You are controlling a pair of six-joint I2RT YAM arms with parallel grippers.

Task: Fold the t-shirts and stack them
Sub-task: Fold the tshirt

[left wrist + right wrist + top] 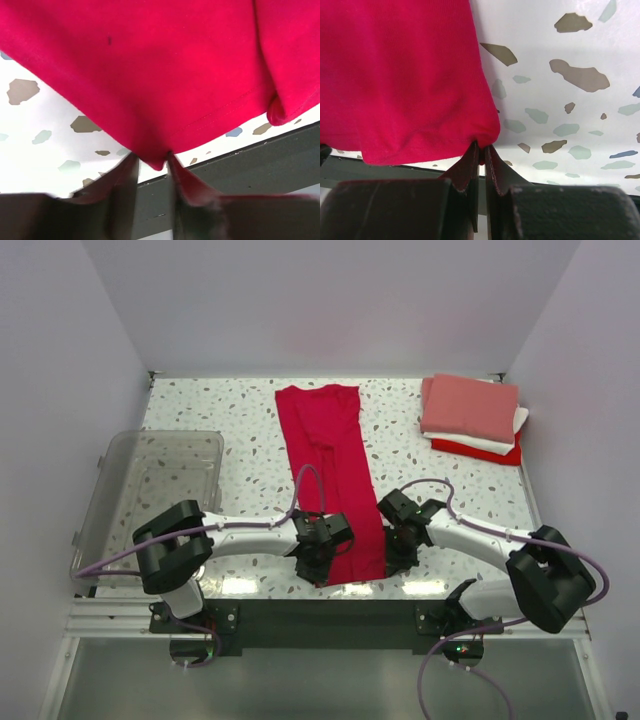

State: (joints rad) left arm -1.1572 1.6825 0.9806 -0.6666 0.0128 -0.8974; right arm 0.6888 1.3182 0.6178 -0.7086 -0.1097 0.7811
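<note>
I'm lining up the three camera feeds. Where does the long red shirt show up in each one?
Top view: the red shirt lies lengthwise mid-table, its near end between the two arms.
Left wrist: it fills the upper frame, one hem corner between the left gripper's closing fingers.
Right wrist: it fills the upper left, a corner pinched in the right gripper.
Shared landmark: the speckled table.

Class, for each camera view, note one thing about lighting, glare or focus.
Top external: even light, bright glare patches on the table at its near edge. Left wrist: the left gripper is blurred, the crimson shirt sharper. Right wrist: shirt weave crisp, soft shadow beneath it, the right gripper dark.
</note>
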